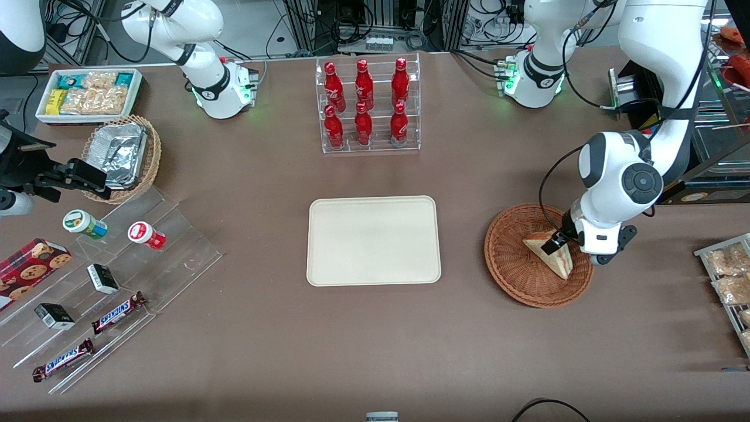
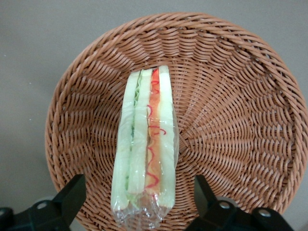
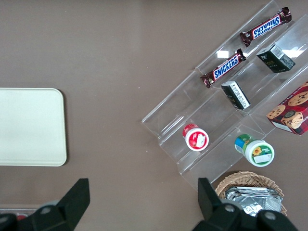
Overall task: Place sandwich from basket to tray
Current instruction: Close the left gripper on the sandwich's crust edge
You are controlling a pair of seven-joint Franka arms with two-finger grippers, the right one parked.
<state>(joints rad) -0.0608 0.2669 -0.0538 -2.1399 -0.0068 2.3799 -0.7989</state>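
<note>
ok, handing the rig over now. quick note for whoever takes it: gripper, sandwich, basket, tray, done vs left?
Gripper: open, down over the basket, fingers still above the sandwich, not closed on it yet.
Sandwich: lying in the basket, wrapped in clear film, filling edge facing the wrist camera.
Basket: on the table toward the working arm's end, beside the tray.
Tray: mid-table, nearer the front camera than the bottle rack, nothing on it.
Done: approach and alignment over the sandwich.
Left: lower, close, lift, carry to the tray, release.
</note>
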